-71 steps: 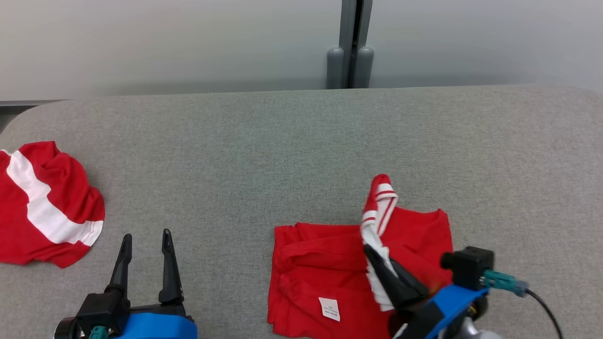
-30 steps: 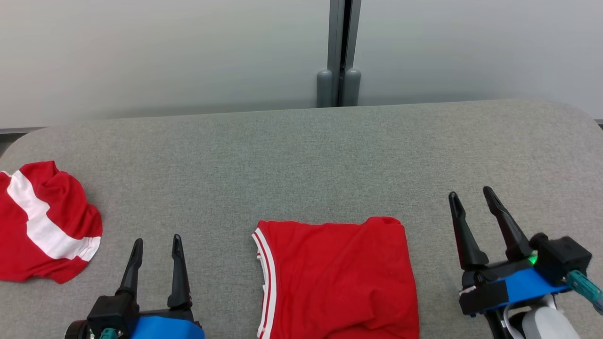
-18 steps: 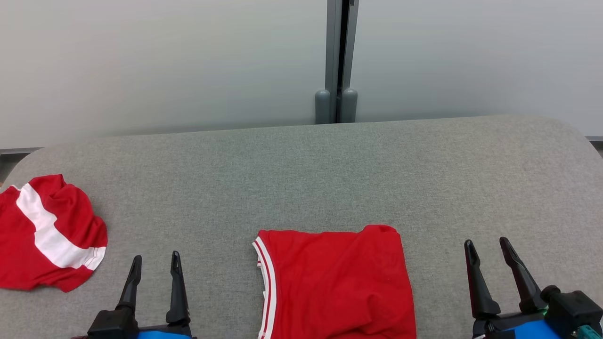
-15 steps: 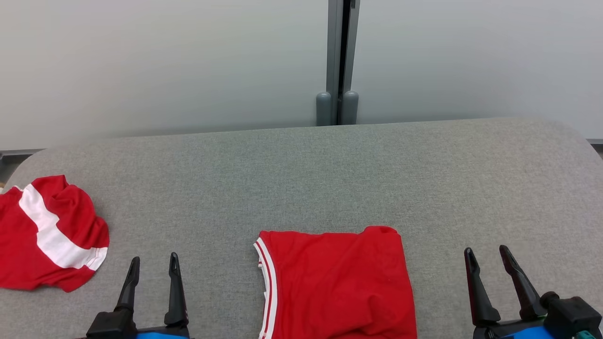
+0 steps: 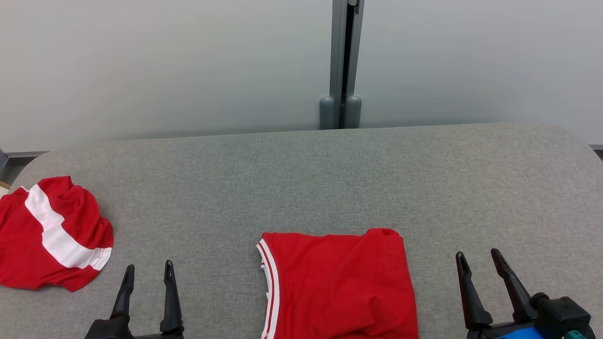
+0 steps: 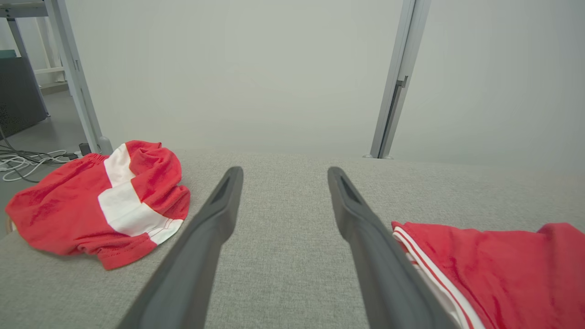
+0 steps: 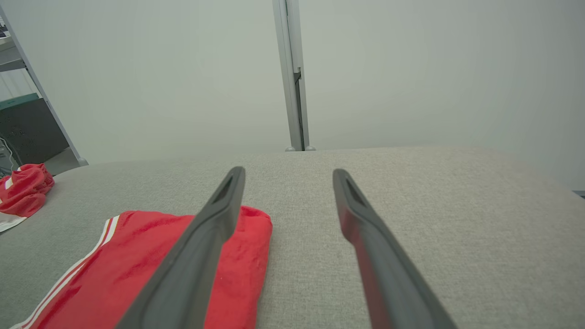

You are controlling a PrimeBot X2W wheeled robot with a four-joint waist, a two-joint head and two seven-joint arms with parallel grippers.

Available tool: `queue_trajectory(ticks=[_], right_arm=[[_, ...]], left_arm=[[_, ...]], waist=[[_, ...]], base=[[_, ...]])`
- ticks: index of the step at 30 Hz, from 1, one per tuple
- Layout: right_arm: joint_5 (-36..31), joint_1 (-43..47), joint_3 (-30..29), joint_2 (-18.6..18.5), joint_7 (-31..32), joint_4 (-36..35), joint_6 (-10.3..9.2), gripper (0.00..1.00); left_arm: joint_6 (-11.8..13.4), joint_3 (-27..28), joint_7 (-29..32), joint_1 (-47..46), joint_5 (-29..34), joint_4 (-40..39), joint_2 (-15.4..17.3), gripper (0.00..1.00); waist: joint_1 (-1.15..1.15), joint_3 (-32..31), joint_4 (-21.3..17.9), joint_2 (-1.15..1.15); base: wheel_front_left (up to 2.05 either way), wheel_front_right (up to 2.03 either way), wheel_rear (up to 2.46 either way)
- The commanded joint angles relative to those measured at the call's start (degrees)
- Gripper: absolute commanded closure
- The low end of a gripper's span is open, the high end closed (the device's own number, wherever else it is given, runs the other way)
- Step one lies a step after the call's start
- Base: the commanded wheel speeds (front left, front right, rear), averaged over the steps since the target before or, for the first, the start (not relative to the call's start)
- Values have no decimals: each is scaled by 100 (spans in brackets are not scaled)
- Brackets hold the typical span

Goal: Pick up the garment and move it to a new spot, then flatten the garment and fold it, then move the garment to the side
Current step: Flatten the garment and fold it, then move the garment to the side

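Left end effector point(image 5: 149, 265): fingers spread wide with nothing between them, poised over bare counter point(image 5: 301, 179) just left of the folded garment point(image 5: 339, 282).
Right end effector point(image 5: 476, 253): fingers likewise spread and holding nothing, just off the garment's right edge.
Folded garment: red, lying flat at the near middle of the counter between the two end effectors, with a white-striped hem down its left edge. Its near edge runs out of the head view, so the fold there may or may not be square.
Crumpled garment point(image 5: 52, 230): red with a white band, bunched at the counter's left end, well apart from the folded one.
Counter: grey, cloth-covered top.
Post point(image 5: 346, 61): grey upright against the pale wall point(image 5: 165, 70) behind the counter.
Step in hand: the folding looks done; moving the garment aside is not yet begun.
Next move: probably a pinch through all layers at one edge or both, then a low carry sideways so the fold does not spill open.
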Motion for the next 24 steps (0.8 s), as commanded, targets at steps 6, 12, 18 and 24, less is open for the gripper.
queue_trajectory(ticks=[6, 12, 18, 24], right_arm=[[15, 67, 35, 17, 22, 17, 1, 0], [19, 34, 36, 20, 26, 59, 1, 0], [23, 33, 20, 20, 17, 111, 1, 0], [-84, -231, 108, 18, 57, 199, 1, 0]], left_arm=[[-52, 67, -27, -22, 9, 23, 3, 0], [-61, 66, -27, -71, 14, 36, 2, 0], [-92, 113, -27, -109, 7, 63, 1, 0], [-48, 115, -27, -61, 10, 5, -2, 0]], waist=[[0, 15, -4, 0], [0, 35, 5, 0], [0, 33, 20, 0], [0, 43, -8, 0]], base=[[0, 0, 0], [0, 0, 0], [0, 0, 0], [0, 0, 0]])
